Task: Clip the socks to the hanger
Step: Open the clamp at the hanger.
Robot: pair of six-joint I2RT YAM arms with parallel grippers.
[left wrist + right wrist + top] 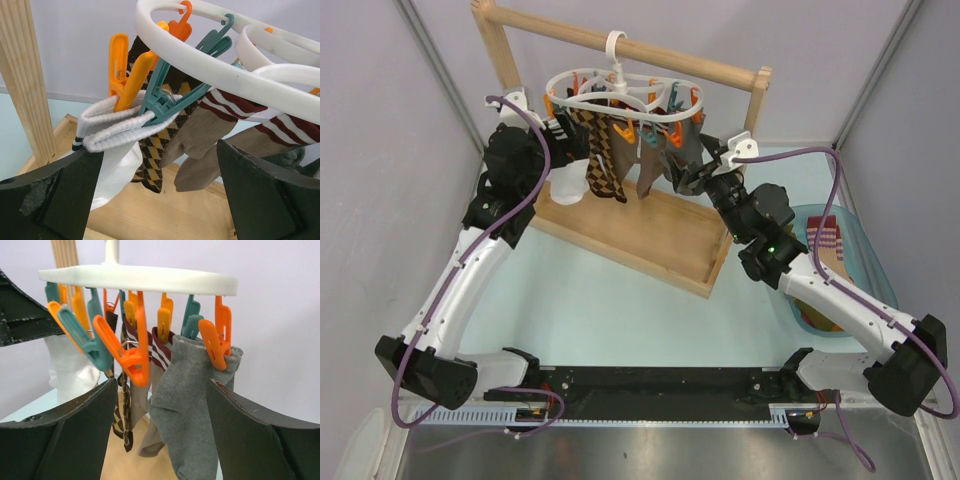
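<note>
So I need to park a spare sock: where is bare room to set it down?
Bare: the table between the wooden rack base and the black rail, and the base's right half. Crowded: under the hanger, with hung socks, left gripper and right gripper.

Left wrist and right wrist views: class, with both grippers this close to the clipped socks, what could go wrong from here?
1. The white sock seems pinched only at its cuff edge by the orange and teal clips; it may slip free if bumped.
2. The open right gripper flanks the grey sock; pulling back carelessly could snag it and tug it off.
3. The hanger hangs by its hook, so a knock might swing it.
</note>
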